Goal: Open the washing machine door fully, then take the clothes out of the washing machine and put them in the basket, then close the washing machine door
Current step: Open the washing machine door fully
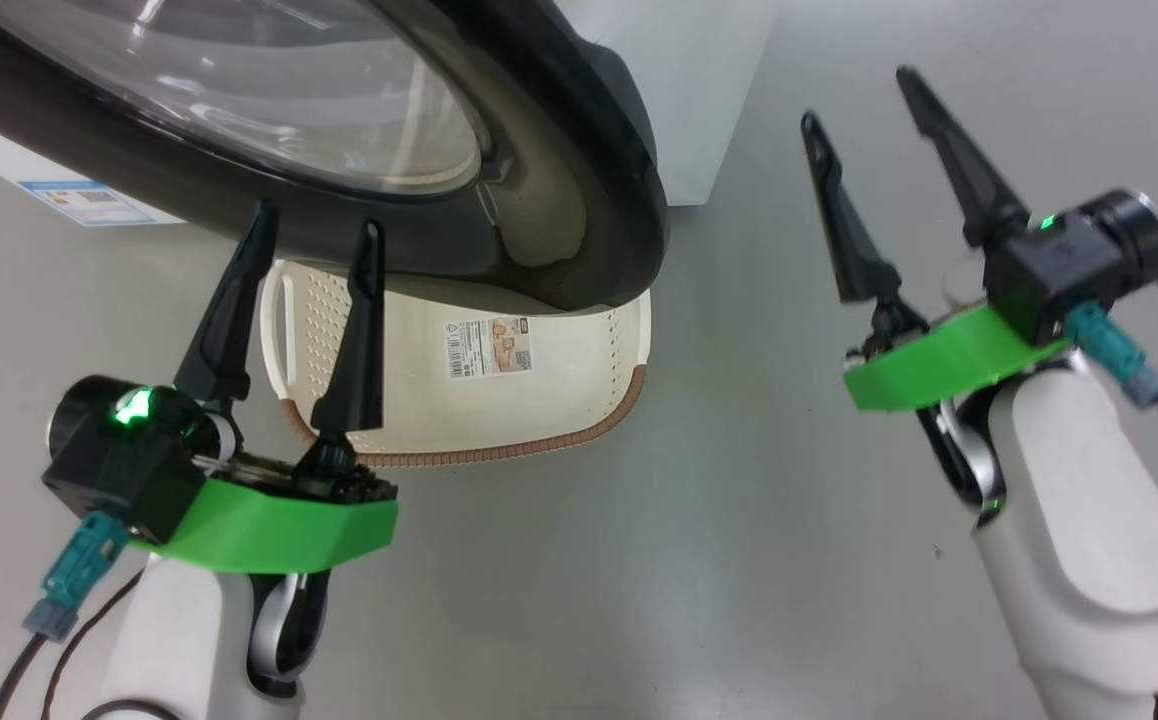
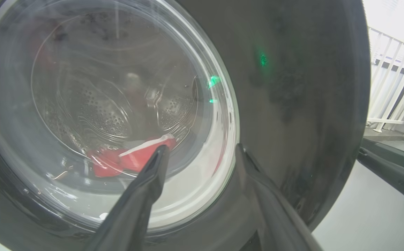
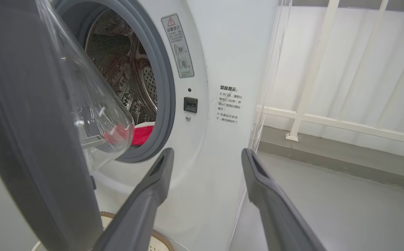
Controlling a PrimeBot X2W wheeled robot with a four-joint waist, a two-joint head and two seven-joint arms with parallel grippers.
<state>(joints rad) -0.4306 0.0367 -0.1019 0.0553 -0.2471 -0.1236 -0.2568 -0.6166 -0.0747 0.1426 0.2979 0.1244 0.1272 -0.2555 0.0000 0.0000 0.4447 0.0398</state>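
The washing machine door [image 1: 579,200] stands partly open, swung out over the basket [image 1: 559,400], which sits on the floor below it with nothing in it. My left gripper [image 1: 317,225] is open, its fingers pointing at the door's lower black rim and close to it. In the left wrist view this gripper [image 2: 202,148] faces the door's outer glass [image 2: 101,87], with the red clothes [image 2: 135,162] showing through. To the right of the door my right gripper [image 1: 859,100] is open and holds nothing. Its own view shows the washing machine [image 3: 230,52], the drum opening and red clothes [image 3: 142,134] at the gasket.
A blue label [image 1: 89,200] marks the machine's base at the left. A white railing [image 3: 327,118] and a low kerb run along the right of the machine. A clear panel [image 3: 275,69] stands at its side. Grey floor [image 1: 689,550] lies between my arms.
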